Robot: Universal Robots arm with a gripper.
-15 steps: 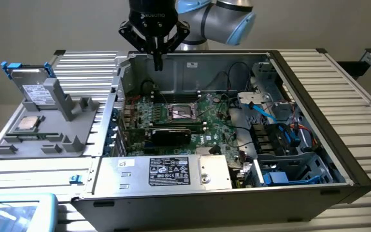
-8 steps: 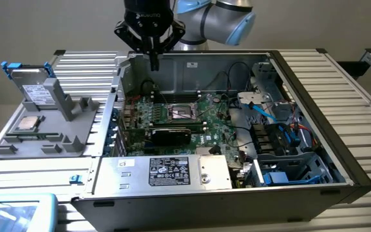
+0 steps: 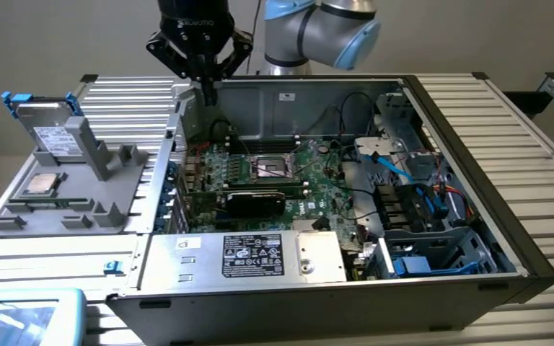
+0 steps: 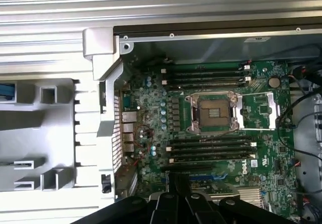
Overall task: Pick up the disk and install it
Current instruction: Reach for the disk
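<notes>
The disk (image 3: 54, 132), a silver-grey drive with a white label in a blue carrier, leans upright in a grey holder (image 3: 84, 187) at the exterior view's left, outside the computer case. A blue sliver of its carrier (image 4: 5, 90) shows in the wrist view. My gripper (image 3: 208, 96) hangs over the back left corner of the open case (image 3: 469, 173), to the right of the disk and well apart from it. Its black fingers (image 4: 177, 189) are shut together with nothing between them, above the motherboard (image 4: 211, 133).
A small square CPU chip (image 3: 41, 184) lies on the holder below the disk. Inside the case are an empty CPU socket (image 3: 275, 167), a silver box with a black label (image 3: 257, 256), cables (image 3: 392, 169) and a blue-edged drive bay (image 3: 431, 252). Ribbed metal tabletop (image 3: 518, 137) surrounds the case.
</notes>
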